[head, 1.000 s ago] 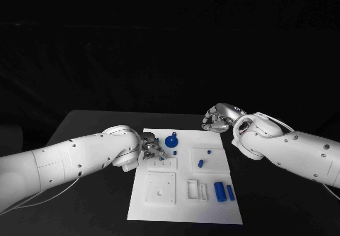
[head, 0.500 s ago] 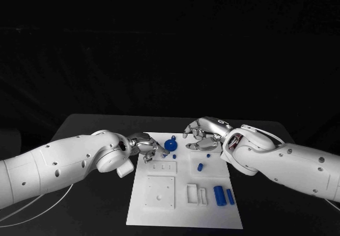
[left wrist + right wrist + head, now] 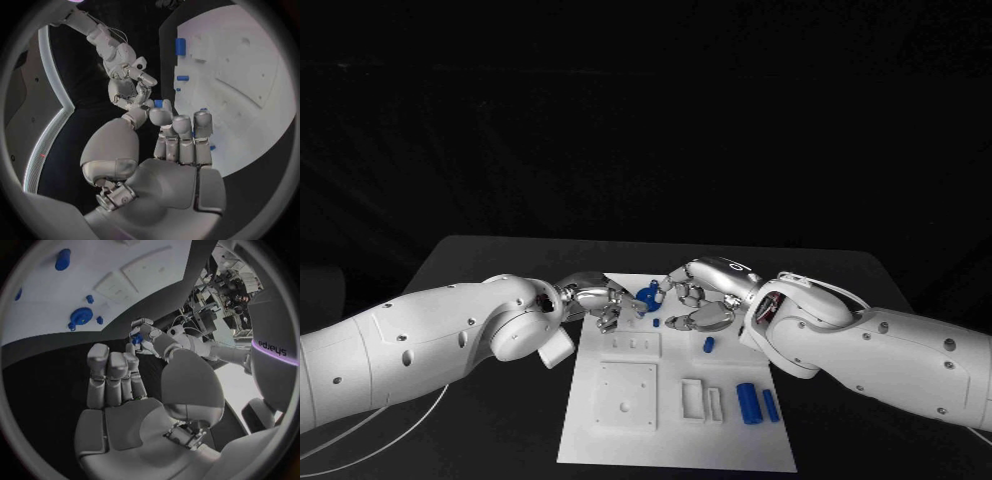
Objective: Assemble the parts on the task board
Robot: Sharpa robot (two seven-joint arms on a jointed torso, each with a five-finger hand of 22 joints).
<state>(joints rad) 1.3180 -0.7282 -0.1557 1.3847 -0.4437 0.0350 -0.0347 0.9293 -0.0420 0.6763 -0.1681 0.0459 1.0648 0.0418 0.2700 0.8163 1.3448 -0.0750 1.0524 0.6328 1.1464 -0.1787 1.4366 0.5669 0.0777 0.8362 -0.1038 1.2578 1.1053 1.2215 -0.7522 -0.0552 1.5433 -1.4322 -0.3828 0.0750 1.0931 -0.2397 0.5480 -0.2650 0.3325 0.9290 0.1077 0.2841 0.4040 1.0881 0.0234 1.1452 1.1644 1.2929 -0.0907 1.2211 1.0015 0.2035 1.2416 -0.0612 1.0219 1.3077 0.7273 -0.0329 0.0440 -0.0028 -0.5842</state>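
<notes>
1. Task board [image 3: 678, 440]: flat matte white plate, rectangular, lying in the middle of the black table [image 3: 488, 260]. Raised square blocks and slotted recesses show on its surface.
2. Left hand [image 3: 600, 301]: glossy silver metal, segmented fingers, over the board's far left edge. In the right wrist view it [image 3: 141, 336] pinches a small blue part [image 3: 135, 339] at its fingertips.
3. Right hand [image 3: 700, 295]: same silver build, over the far middle of the board, close to the left hand. In the right wrist view its fingers [image 3: 112, 372] stand straight and side by side with nothing between them; palm bare.
4. Blue gear [image 3: 651, 297]: round, toothed disc at the far end of the board, between the two hands. From the right wrist view it [image 3: 81, 316] lies on the board with small blue pegs near it.
5. Two blue cylinders [image 3: 756, 403]: smooth, lying side by side at the board's near right.
6. Short blue peg [image 3: 708, 345]: on the board just near of the right hand.
</notes>
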